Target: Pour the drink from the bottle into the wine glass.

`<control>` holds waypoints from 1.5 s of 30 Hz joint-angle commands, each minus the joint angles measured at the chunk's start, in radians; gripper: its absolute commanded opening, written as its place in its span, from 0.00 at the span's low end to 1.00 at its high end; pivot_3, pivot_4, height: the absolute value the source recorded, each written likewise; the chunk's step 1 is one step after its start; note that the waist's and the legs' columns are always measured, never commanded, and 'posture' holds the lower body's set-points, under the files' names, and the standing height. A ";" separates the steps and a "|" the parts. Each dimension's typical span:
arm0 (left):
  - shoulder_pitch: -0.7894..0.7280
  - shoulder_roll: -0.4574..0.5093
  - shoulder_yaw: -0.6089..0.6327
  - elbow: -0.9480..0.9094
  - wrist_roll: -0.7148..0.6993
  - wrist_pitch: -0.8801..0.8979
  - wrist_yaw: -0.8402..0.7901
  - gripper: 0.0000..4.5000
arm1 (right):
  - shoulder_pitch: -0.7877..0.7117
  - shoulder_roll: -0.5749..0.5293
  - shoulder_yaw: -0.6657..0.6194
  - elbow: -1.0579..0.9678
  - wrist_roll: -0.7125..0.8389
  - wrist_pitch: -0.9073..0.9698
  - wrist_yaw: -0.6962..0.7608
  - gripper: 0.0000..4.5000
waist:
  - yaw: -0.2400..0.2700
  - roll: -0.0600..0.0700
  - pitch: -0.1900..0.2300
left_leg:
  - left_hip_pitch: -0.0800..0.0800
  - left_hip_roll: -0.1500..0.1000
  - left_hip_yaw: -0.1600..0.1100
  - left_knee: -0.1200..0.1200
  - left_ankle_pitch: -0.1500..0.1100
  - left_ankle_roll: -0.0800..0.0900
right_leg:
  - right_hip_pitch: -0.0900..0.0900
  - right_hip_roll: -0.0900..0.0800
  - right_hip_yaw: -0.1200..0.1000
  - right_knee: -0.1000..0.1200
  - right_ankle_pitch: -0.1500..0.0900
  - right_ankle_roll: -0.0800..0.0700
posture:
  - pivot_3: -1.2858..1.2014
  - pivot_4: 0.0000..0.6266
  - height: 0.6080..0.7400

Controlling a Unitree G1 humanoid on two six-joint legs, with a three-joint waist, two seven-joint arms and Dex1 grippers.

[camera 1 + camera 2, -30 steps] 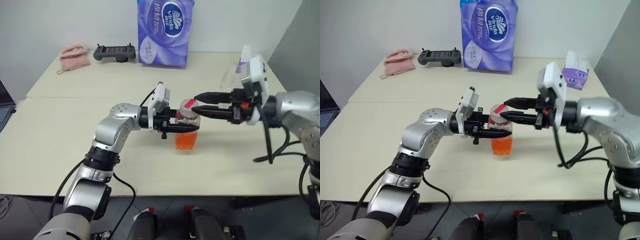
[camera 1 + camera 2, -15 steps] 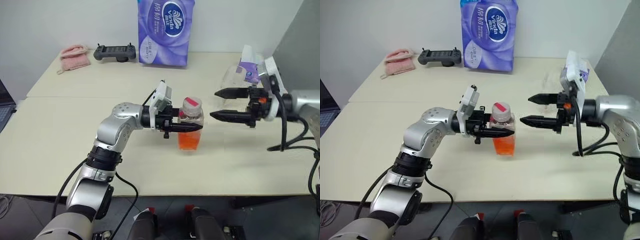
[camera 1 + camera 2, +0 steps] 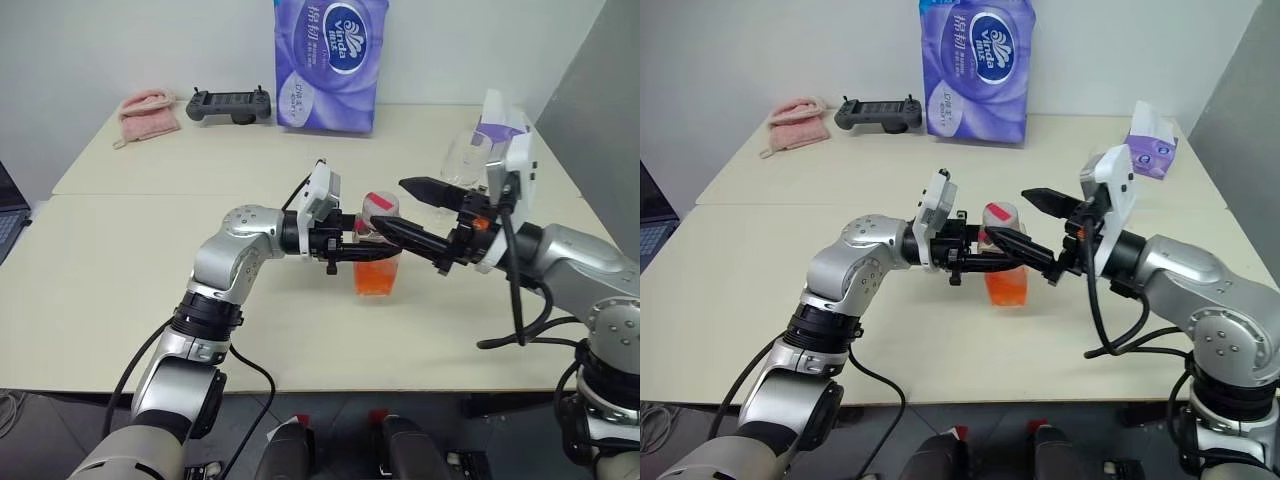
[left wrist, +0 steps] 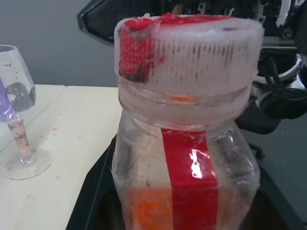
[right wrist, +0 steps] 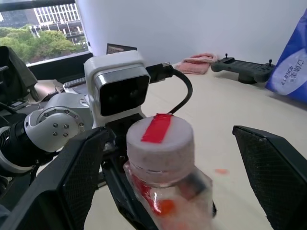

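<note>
Centrally, a pale table (image 3: 120, 300) is seen across most of the head views, with a large purple tissue pack (image 3: 330, 62) standing at the top middle of the frame. Left of the pack, along the far edge, a black handheld controller (image 3: 230, 104) and a pink folded cloth (image 3: 150, 112) are laid. A smaller purple tissue box (image 3: 1153, 152) is placed at the upper right.

Near the middle of the frame, the left gripper (image 3: 372, 257) is clamped tight on the bottle (image 3: 378, 262), which is held upright with its base at or just above the tabletop; contact there cannot be told. The drink (image 3: 376, 279) fills the lower part of the bottle, and the pink-and-white cap (image 3: 380, 204) is on.

From the right, the right gripper (image 3: 403, 207) is spread wide, one finger above and behind the cap and the other just beside the bottle's neck; nothing is gripped by it. In the right wrist view the cap (image 5: 159, 144) is seen between the two parted fingers (image 5: 276, 172).

The wine glass (image 3: 462, 160) stands upright at the right, behind the right arm, well apart from the bottle.
</note>
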 commanded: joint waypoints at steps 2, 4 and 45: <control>-0.035 -0.008 0.017 -0.008 -0.006 -0.029 -0.002 0.39 | -0.021 0.003 0.022 -0.036 -0.017 -0.041 -0.034 0.99 | 0.000 0.000 0.000 | 0.000 0.000 0.000 0.000 0.000 0.000 | 0.000 0.001 0.000 0.000 0.000 0.000 | 0.52 0.24 1.00; -0.037 -0.009 0.018 -0.003 -0.006 -0.032 -0.002 0.39 | -0.019 0.004 0.030 -0.029 -0.028 -0.053 -0.037 0.99 | -0.001 0.000 0.000 | 0.000 0.000 0.000 0.000 0.000 0.000 | 0.000 0.002 0.000 0.000 0.000 0.000 | 0.52 0.24 1.00; -0.040 -0.002 0.020 0.004 -0.002 -0.040 0.001 0.39 | -0.017 -0.030 0.109 0.013 -0.026 -0.139 -0.035 0.99 | -0.002 0.000 0.000 | 0.000 0.001 0.000 0.000 0.000 0.000 | 0.000 0.003 0.000 0.000 0.000 0.000 | 0.52 0.24 1.00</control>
